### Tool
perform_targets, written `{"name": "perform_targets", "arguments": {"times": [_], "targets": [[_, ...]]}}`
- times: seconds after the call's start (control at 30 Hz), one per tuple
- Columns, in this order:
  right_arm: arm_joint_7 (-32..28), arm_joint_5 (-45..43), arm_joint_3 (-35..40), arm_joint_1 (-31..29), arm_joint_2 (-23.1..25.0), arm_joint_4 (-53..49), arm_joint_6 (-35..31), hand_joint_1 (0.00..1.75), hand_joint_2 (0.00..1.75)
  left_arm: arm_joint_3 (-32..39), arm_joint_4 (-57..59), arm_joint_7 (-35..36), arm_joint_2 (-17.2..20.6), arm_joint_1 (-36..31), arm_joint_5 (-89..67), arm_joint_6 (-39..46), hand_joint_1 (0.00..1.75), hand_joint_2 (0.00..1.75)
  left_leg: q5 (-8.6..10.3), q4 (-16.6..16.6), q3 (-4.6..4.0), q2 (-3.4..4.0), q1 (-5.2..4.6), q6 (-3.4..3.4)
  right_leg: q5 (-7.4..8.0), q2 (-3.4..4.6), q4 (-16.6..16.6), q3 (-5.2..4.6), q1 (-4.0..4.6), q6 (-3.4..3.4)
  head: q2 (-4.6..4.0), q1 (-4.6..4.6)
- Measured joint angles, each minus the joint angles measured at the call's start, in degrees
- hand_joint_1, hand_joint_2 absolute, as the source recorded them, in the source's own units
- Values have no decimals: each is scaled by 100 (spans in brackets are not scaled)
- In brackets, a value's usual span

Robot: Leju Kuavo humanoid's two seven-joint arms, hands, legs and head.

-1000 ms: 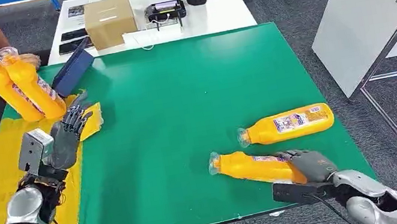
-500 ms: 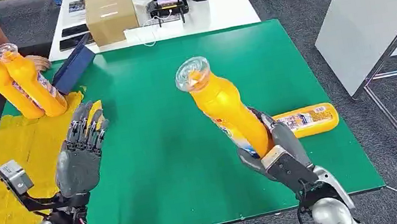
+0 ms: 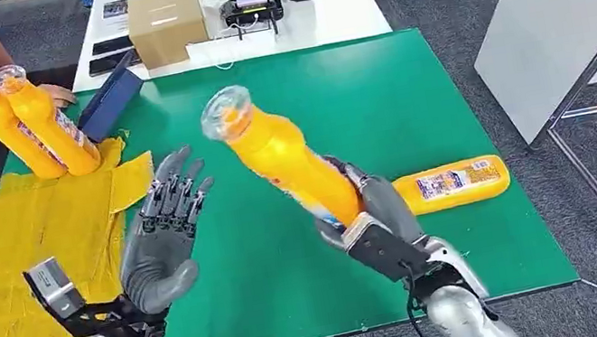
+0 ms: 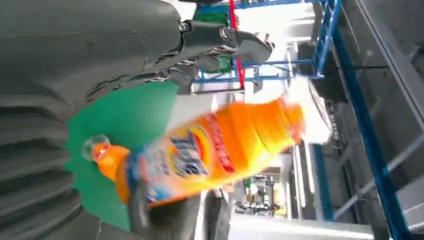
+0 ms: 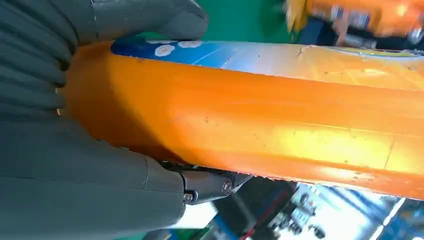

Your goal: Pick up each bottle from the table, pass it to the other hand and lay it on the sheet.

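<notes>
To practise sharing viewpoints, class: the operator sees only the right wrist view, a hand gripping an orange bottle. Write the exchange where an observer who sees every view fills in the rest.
Operator: Is the left hand ready to take it?
Observer: The left hand hovers beside the held bottle, fingers spread, not touching it.
Operator: Are more bottles waiting on the table?
Observer: One more bottle lies on the green table, just beyond the right hand.
</notes>
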Motion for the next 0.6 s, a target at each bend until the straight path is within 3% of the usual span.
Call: {"name": "perform_targets", "arguments": {"times": [0.23,0.6], "targets": [[15,573,636,-67,7,-37,111,175,175,-52,-168,-105,-26,201,101,-72,0,175,-1,0,-4,0,-1,0,0,-4,-1,-7,-1,0,0,0],[13,754,1440,-397,-109,-210,229,175,175,-68,-216,-138,-42,278,182,-208,0,175,1,0,-4,-2,-1,1,0,-7,-1,-5,-1,0,0,0]]}}
